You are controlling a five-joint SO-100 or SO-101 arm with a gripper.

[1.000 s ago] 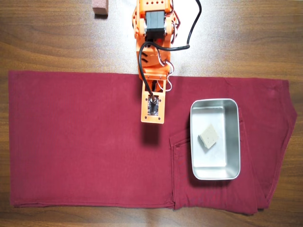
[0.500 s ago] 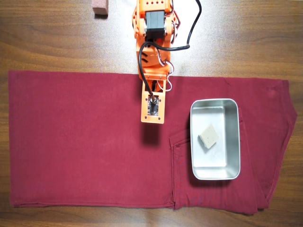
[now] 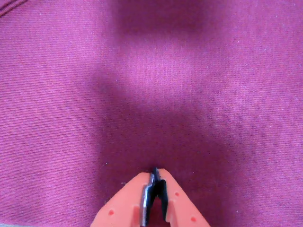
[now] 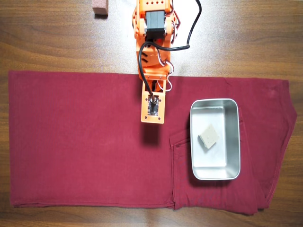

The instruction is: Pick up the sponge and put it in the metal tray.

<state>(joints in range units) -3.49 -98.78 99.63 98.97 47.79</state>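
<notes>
Wrist view: the gripper [image 3: 155, 172] is clenched on nothing, its orange jaws meeting at a point over bare red cloth [image 3: 151, 85]; nothing else shows, so there is open room all round it.

Overhead view: the sponge [image 4: 209, 136] lies tilted inside the tray [image 4: 234, 106], near its middle and clear of the rim, so the placing looks done. The arm [image 4: 152, 71] hangs left of the tray, well apart from it, likely parked clear. The tray sits on the cloth's right part, inside its edges. A pinkish block [image 4: 100, 7] rests on the wooden table [image 4: 47, 38], far up-left of the tray.
</notes>
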